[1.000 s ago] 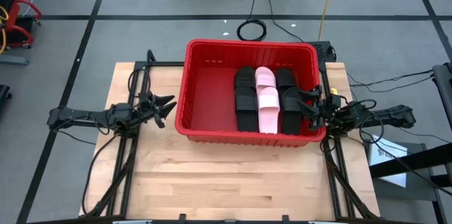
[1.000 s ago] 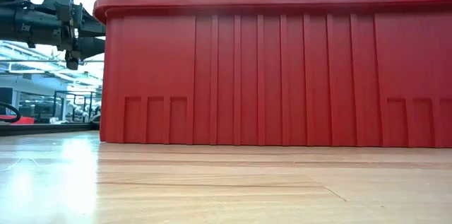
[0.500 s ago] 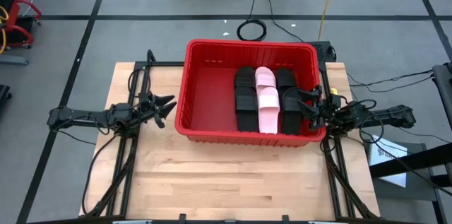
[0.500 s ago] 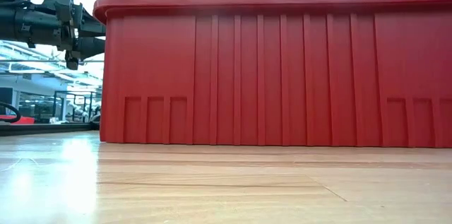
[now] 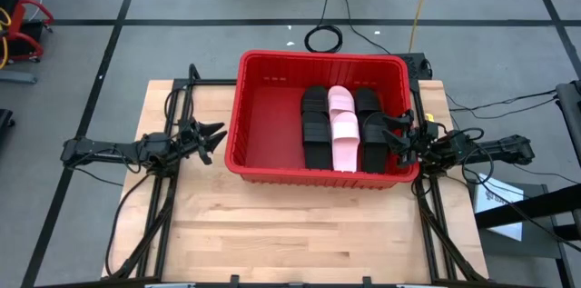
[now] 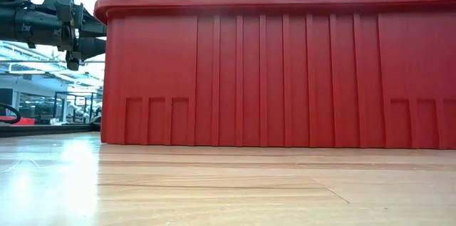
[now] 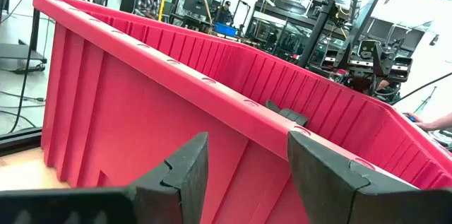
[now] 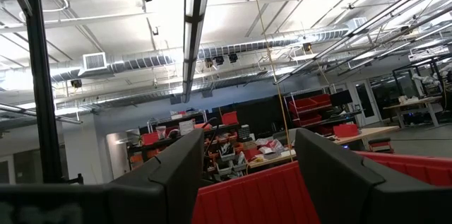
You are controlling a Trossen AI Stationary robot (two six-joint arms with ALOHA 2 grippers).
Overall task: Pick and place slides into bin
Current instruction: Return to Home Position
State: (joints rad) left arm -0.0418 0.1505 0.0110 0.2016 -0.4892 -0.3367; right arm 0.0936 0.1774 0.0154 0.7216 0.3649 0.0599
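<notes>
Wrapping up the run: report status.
Left gripper open, beside bin. Right gripper open, at bin's right rim. Slides in bin. Nothing blocking.

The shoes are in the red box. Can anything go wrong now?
The right gripper hangs open across the rim of the bin, over a black slide; pulling back low might hook the rim and drag the bin. The left gripper, open, sits near the bin's left wall and could bump it.
</notes>
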